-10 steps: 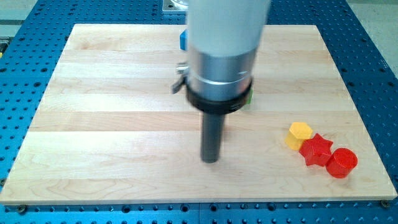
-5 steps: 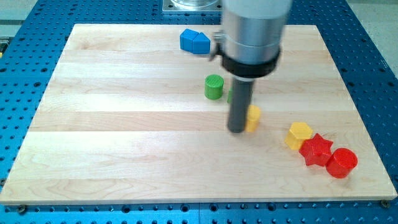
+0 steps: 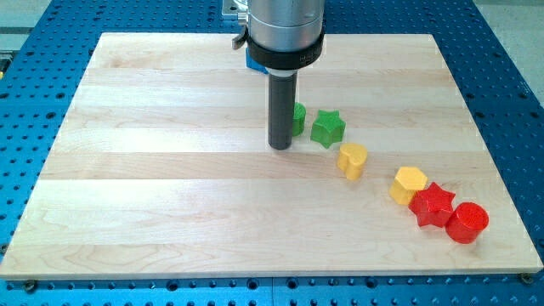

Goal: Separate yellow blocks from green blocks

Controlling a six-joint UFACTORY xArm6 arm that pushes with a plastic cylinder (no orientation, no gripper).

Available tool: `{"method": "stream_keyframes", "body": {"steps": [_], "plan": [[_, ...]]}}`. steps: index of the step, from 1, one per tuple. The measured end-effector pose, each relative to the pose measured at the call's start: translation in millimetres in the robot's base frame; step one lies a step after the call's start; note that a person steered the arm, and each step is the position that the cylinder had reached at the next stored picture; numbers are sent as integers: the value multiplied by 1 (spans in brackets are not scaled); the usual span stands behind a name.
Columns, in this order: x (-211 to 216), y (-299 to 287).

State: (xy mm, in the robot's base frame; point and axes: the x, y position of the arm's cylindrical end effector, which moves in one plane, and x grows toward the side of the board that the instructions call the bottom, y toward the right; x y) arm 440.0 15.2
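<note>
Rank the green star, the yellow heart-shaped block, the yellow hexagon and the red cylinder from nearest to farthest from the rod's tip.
Measured from my tip:
1. Green star, just to the view's right of the tip.
2. Yellow heart-shaped block, right and slightly lower.
3. Yellow hexagon, farther right and lower.
4. Red cylinder, at the view's lower right, farthest.

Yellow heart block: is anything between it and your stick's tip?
Nothing sits squarely between. My tip is at the view's left of the yellow heart block, with bare board between. The green star sits just above that path, and a green block is partly hidden behind my rod.
</note>
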Motion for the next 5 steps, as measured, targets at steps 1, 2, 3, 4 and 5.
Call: {"method": "stream_keyframes", "body": {"steps": [1, 2, 3, 4, 5], "plan": [[2, 20], [19, 70], [35, 131], [41, 131], [7, 99]]}}
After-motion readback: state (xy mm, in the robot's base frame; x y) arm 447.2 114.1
